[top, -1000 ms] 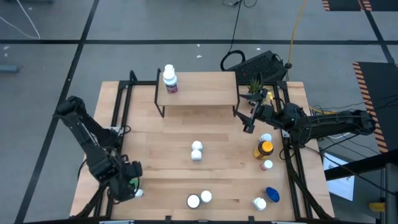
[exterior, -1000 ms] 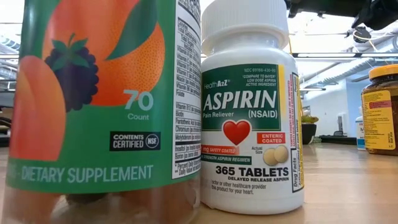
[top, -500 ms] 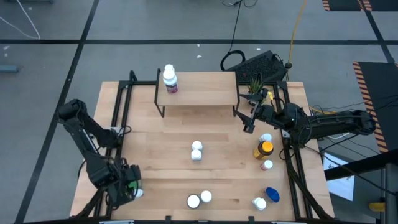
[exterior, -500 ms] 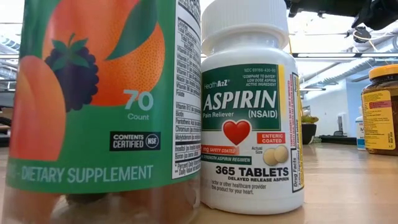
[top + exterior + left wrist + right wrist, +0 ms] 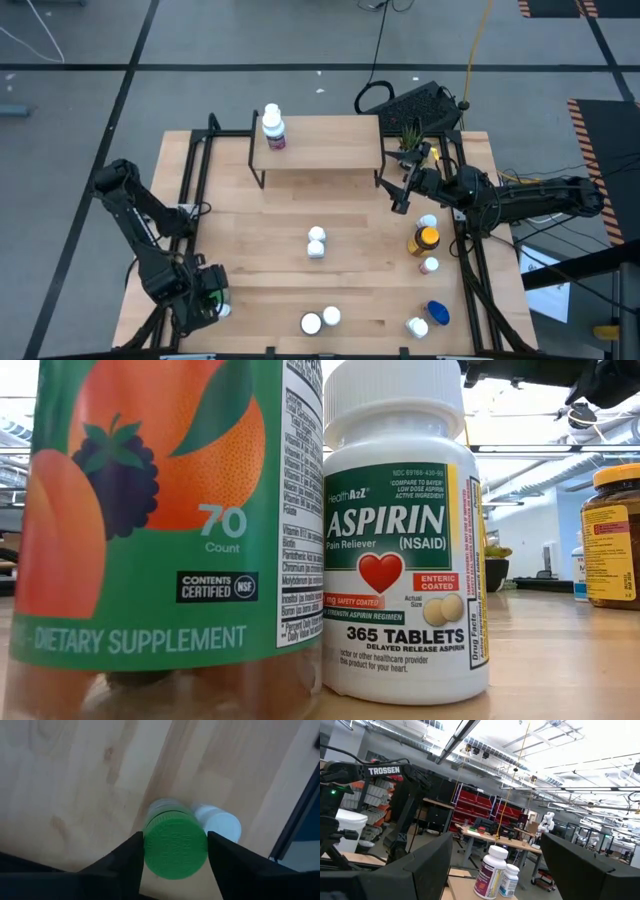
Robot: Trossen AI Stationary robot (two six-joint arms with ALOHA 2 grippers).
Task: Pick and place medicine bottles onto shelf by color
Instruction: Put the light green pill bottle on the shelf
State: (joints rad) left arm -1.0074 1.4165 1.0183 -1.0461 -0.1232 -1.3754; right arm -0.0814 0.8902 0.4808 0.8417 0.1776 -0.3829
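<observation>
Green-capped bottle (image 5: 175, 847) sits between the fingers of our left gripper (image 5: 172, 851) at the table's (image 5: 260, 250) near left corner, a white bottle (image 5: 218, 823) touching it, while our right gripper (image 5: 400, 196) waits open beside the shelf (image 5: 325, 140).

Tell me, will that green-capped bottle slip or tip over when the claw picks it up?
Probably not slip: the left gripper has its fingers on both sides of the ribbed green cap. It may nudge the white-capped bottle right beside it. It stands upright, so a straight lift looks safe.
</observation>
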